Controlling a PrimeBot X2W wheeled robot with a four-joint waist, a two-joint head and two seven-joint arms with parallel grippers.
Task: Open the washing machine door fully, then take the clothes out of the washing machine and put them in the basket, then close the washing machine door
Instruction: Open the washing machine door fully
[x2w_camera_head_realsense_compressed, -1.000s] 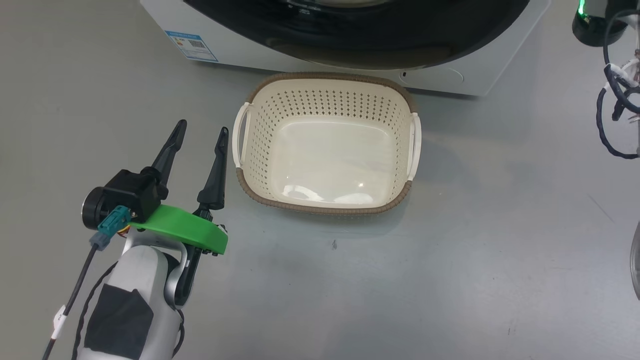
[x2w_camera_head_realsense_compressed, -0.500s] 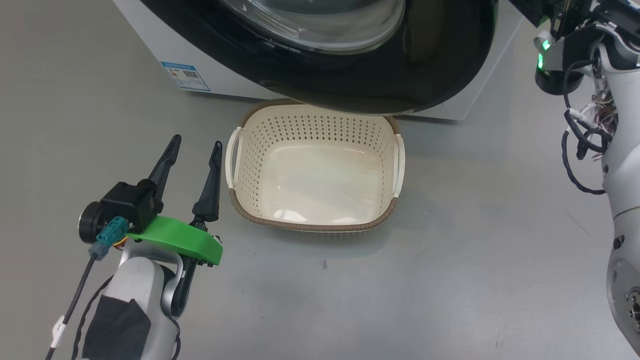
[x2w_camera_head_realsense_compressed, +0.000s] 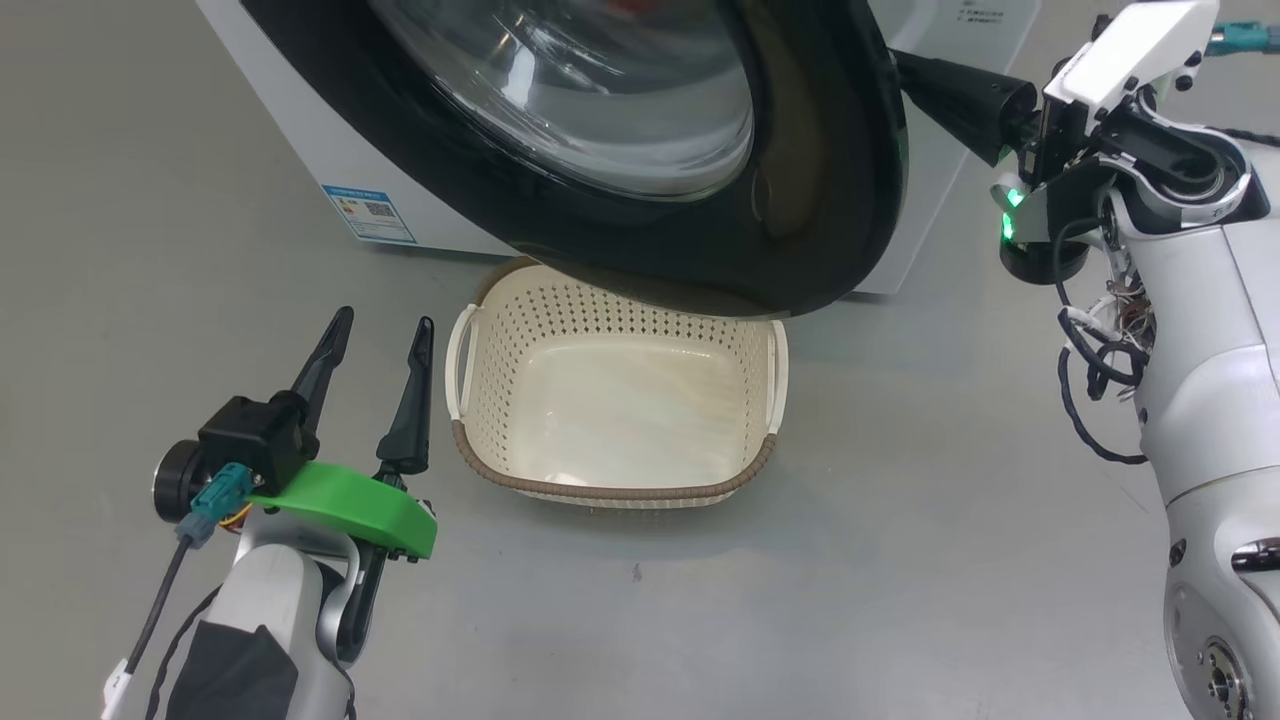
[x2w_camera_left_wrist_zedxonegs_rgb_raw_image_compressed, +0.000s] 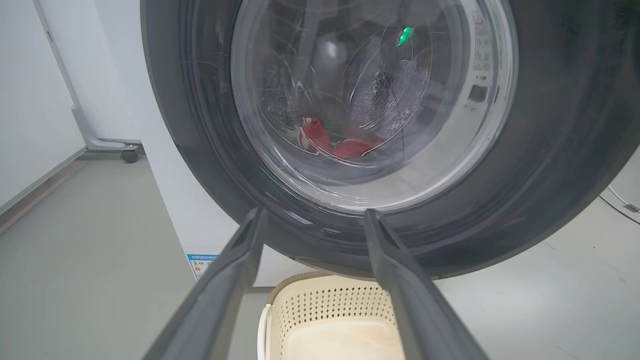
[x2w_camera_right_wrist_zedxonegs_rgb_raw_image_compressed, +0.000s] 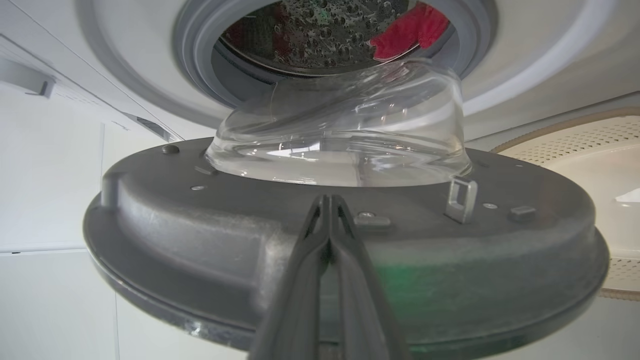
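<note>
Left tool (x2w_camera_head_realsense_compressed: 384, 318) wide open, empty, beside basket (x2w_camera_head_realsense_compressed: 600, 492). Right tool (x2w_camera_right_wrist_zedxonegs_rgb_raw_image_compressed: 327, 200) pinched shut, nothing held, behind ajar washer door (x2w_camera_head_realsense_compressed: 800, 200); red clothes (x2w_camera_right_wrist_zedxonegs_rgb_raw_image_compressed: 410, 27) inside.

The basket (x2w_camera_head_realsense_compressed: 610, 490) sits on the floor (x2w_camera_head_realsense_compressed: 850, 560) before the washer (x2w_camera_head_realsense_compressed: 320, 150), its far rim under the part-open door (x2w_camera_head_realsense_compressed: 820, 200). The clothes (x2w_camera_right_wrist_zedxonegs_rgb_raw_image_compressed: 410, 27) lie in the drum (x2w_camera_right_wrist_zedxonegs_rgb_raw_image_compressed: 310, 35), behind the door. The left pincer (x2w_camera_head_realsense_compressed: 385, 318) hangs just left of the basket. The right pincer (x2w_camera_right_wrist_zedxonegs_rgb_raw_image_compressed: 327, 200) is at the door's inner face, perhaps touching it.
</note>
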